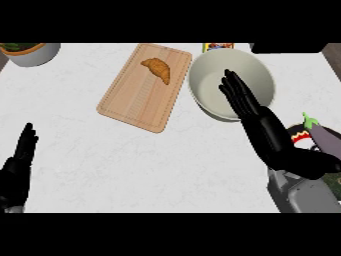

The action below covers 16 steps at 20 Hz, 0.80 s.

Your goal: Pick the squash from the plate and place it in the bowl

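Right hand (250,107) flat, fingers straight, holding nothing, stretched over the near rim of the bowl (210,95). Squash (340,184) on the plate (300,134) at the table's (165,160) right edge, partly hidden by the right forearm, beside an eggplant (328,141). Left hand (14,170) resting open at lower left. Croissant (158,69) on cutting board (140,95).
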Each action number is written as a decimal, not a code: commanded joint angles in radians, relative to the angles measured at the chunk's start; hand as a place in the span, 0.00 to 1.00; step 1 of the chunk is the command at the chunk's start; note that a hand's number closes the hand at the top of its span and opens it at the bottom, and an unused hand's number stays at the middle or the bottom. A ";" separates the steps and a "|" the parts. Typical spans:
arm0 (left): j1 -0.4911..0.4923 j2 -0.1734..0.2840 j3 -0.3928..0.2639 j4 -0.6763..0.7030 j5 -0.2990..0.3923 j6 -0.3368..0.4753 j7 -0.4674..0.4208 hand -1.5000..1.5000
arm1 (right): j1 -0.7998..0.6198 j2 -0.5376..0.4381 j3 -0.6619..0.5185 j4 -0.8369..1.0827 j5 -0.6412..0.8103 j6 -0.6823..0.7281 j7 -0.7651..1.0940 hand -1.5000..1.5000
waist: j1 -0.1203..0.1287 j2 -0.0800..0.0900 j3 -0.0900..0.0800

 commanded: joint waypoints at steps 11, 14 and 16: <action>-0.090 -0.097 -0.090 -0.144 0.070 -0.072 0.092 0.50 | 0.401 -0.147 -0.312 0.037 0.195 -0.381 -0.162 0.00 | -0.106 0.032 0.002; -0.125 -0.096 -0.118 -0.210 0.062 -0.079 0.146 0.50 | 0.550 -0.089 -0.331 -0.068 0.162 -0.383 -0.358 0.00 | -0.056 0.037 -0.001; -0.160 -0.163 -0.151 -0.156 0.044 -0.054 0.130 0.50 | 0.638 -0.084 -0.363 -0.130 0.150 -0.371 -0.462 0.00 | -0.054 0.042 -0.002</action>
